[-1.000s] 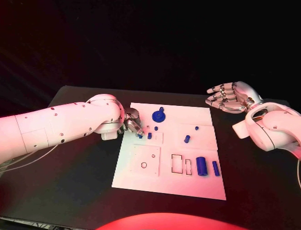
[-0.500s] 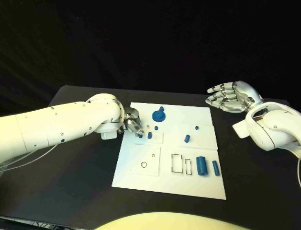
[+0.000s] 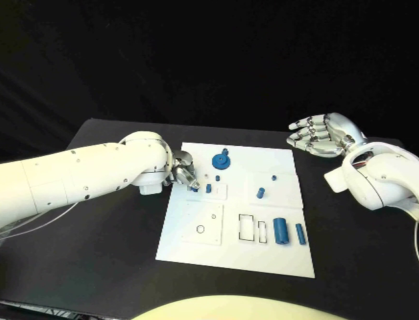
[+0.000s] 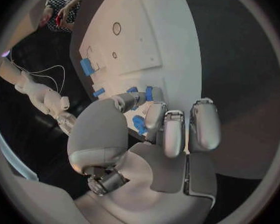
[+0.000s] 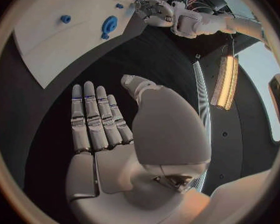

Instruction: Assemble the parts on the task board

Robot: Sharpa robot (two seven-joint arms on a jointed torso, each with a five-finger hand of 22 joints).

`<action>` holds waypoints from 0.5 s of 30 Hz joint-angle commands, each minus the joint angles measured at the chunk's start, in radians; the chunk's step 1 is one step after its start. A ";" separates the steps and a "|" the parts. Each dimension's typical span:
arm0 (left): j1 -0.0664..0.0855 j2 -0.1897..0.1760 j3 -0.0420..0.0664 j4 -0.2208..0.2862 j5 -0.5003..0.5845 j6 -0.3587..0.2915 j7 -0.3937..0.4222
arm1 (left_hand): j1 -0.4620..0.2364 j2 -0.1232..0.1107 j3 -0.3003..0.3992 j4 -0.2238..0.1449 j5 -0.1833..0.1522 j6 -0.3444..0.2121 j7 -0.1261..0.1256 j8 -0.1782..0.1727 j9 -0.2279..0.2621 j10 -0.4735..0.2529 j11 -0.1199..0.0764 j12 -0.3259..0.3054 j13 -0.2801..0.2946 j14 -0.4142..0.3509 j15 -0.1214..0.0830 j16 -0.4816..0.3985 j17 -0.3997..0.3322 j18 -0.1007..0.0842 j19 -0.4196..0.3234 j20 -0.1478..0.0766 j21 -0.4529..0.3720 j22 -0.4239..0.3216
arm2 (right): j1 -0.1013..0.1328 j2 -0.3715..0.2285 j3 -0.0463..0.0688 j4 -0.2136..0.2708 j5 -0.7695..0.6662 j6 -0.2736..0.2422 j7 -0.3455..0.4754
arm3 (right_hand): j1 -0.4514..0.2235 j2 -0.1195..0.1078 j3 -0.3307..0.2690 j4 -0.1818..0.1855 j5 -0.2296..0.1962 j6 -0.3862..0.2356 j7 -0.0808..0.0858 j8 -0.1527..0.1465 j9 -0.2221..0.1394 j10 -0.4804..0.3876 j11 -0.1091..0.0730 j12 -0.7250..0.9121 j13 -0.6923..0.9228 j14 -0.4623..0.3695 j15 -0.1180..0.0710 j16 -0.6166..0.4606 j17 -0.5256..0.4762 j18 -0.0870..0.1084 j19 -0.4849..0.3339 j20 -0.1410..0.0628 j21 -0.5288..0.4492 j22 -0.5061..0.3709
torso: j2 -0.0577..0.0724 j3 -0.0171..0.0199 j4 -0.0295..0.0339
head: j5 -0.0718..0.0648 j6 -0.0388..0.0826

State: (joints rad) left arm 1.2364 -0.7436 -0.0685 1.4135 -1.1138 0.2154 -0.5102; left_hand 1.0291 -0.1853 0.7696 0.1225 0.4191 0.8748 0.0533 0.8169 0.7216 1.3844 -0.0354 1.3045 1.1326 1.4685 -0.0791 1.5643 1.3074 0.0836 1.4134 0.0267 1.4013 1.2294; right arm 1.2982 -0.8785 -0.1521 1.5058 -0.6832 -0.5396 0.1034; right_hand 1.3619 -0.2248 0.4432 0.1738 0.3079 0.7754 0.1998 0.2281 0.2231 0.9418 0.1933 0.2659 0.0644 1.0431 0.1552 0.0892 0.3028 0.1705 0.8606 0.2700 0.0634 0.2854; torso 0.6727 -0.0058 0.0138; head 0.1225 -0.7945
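Seen from the head: left hand [image 3: 183,173] down at the left edge of the task board [image 3: 236,257], fingertips right by a small blue peg [image 3: 195,189] there. Can't tell from up here whether it's actually pinched. Closer from the left wrist: fingers curled in around a small blue part [image 4: 140,124] over the board's edge, so holding it by the look of it. Right hand [image 3: 320,135] hanging off past the board's far right corner, palm open, fingers together, nothing in it; same in the right wrist view [image 5: 99,129].

Black table [image 3: 104,253], dark room behind.

On the board: round blue gear [image 3: 221,161] near the far edge, small peg [image 3: 260,193] mid-board, big cylinder [image 3: 281,231] and thinner bar [image 3: 300,234] near the right edge, beside two empty rectangular slots [image 3: 252,229]
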 commanded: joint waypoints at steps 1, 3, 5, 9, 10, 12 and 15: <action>-0.009 0.002 -0.006 0.004 -0.014 0.019 -0.007 | 0.001 0.011 0.158 -0.165 0.014 0.025 -0.018 0.002 -0.002 0.008 -0.001 0.005 0.003 0.102 -0.008 0.007 0.263 -0.014 0.007 -0.001 0.007 0.005 | 0.000 0.000 0.000 0.002 -0.006 0.013 0.007 | -0.010 -0.003 -0.001 -0.006 0.007 -0.003 0.066 -0.002 -0.001 0.002 0.006 -0.004 -0.001 0.001 -0.001 -0.004 -0.001 0.013 -0.004 0.000 0.000 -0.001 | 0.000 0.0000 -0.0005 | 0.000 0.001; -0.009 0.001 -0.006 0.005 -0.015 0.017 -0.007 | 0.001 0.011 0.158 -0.165 0.016 0.025 -0.018 0.002 -0.003 0.009 -0.001 0.006 0.004 0.102 -0.008 0.007 0.263 -0.014 0.008 -0.001 0.008 0.006 | 0.000 0.000 0.000 0.002 -0.006 0.014 0.007 | -0.010 -0.003 -0.001 -0.006 0.007 -0.003 0.066 -0.002 -0.001 0.002 0.006 -0.004 -0.001 0.001 -0.001 -0.004 -0.001 0.013 -0.004 0.000 0.000 -0.001 | 0.000 0.0000 -0.0007 | 0.000 0.001; -0.009 0.002 -0.006 0.007 -0.015 0.018 -0.008 | 0.000 0.010 0.157 -0.166 0.020 0.026 -0.018 0.002 -0.003 0.011 -0.001 0.008 0.009 0.102 -0.008 0.007 0.263 -0.014 0.009 -0.001 0.009 0.008 | 0.000 0.000 0.000 0.002 -0.006 0.014 0.007 | -0.010 -0.003 -0.001 -0.006 0.007 -0.003 0.066 -0.002 -0.001 0.002 0.006 -0.004 -0.001 0.001 -0.001 -0.004 -0.001 0.013 -0.004 0.000 0.000 -0.001 | 0.000 -0.0001 -0.0007 | 0.000 0.001; -0.009 0.003 -0.006 0.010 -0.010 0.024 -0.007 | -0.003 0.009 0.155 -0.165 0.023 0.029 -0.019 0.002 -0.004 0.014 -0.001 0.011 0.013 0.102 -0.008 0.007 0.263 -0.015 0.010 -0.001 0.010 0.011 | 0.000 0.000 0.000 0.002 -0.006 0.015 0.006 | -0.010 -0.003 -0.001 -0.006 0.007 -0.003 0.066 -0.002 -0.001 0.002 0.006 -0.004 -0.001 0.001 -0.001 -0.004 -0.001 0.013 -0.004 0.000 0.000 -0.001 | 0.001 0.0003 -0.0005 | 0.000 0.001; -0.009 0.004 -0.006 0.010 -0.009 0.026 -0.007 | -0.004 0.009 0.154 -0.165 0.023 0.029 -0.019 0.003 -0.004 0.015 -0.001 0.011 0.014 0.102 -0.008 0.007 0.263 -0.015 0.010 -0.002 0.010 0.011 | 0.000 0.000 0.000 0.002 -0.006 0.015 0.006 | -0.010 -0.003 -0.001 -0.006 0.007 -0.003 0.066 -0.002 -0.001 0.002 0.006 -0.004 -0.001 0.001 -0.001 -0.004 -0.001 0.013 -0.004 0.000 0.000 -0.001 | 0.001 0.0003 -0.0005 | 0.000 0.001; -0.009 0.004 -0.006 0.011 -0.005 0.029 -0.007 | -0.008 0.009 0.149 -0.162 0.024 0.032 -0.020 0.003 -0.005 0.016 -0.001 0.012 0.016 0.102 -0.007 0.007 0.263 -0.015 0.011 -0.001 0.011 0.013 | 0.000 0.000 0.000 0.003 -0.006 0.015 0.006 | -0.010 -0.003 -0.001 -0.006 0.007 -0.003 0.066 -0.002 -0.001 0.002 0.006 -0.004 -0.001 0.001 -0.001 -0.004 -0.001 0.013 -0.004 0.000 0.000 -0.001 | 0.001 0.0011 -0.0013 | 0.000 0.001; -0.009 0.004 -0.006 0.011 -0.001 0.031 -0.007 | -0.019 0.014 0.130 -0.152 0.021 0.040 -0.023 0.002 -0.009 0.021 -0.003 0.013 0.020 0.102 -0.008 0.007 0.263 -0.016 0.012 -0.002 0.012 0.016 | 0.000 0.000 0.000 0.003 -0.006 0.015 0.005 | -0.010 -0.003 -0.001 -0.006 0.007 -0.003 0.066 -0.002 -0.001 0.002 0.006 -0.004 -0.001 0.001 -0.001 -0.004 -0.001 0.013 -0.004 0.000 0.000 -0.001 | 0.001 0.0011 -0.0008 | -0.002 0.001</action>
State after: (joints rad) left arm 1.2355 -0.7430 -0.0688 1.4204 -1.1228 0.2140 -0.5118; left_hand 1.0174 -0.1736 0.7598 0.1126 0.4380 0.8880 0.0509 0.8169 0.7128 1.3979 -0.0393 1.3126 1.1530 1.4652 -0.0822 1.5642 1.3074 0.0836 1.4169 0.0231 1.4086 1.2438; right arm 1.2982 -0.8786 -0.1521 1.5066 -0.6832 -0.5383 0.1029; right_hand 1.3620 -0.2249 0.4432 0.1739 0.3079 0.7754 0.1998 0.2281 0.2232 0.9418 0.1933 0.2660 0.0644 1.0431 0.1552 0.0892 0.3025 0.1706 0.8606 0.2700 0.0635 0.2853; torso 0.6728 -0.0052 0.0129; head 0.1220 -0.7934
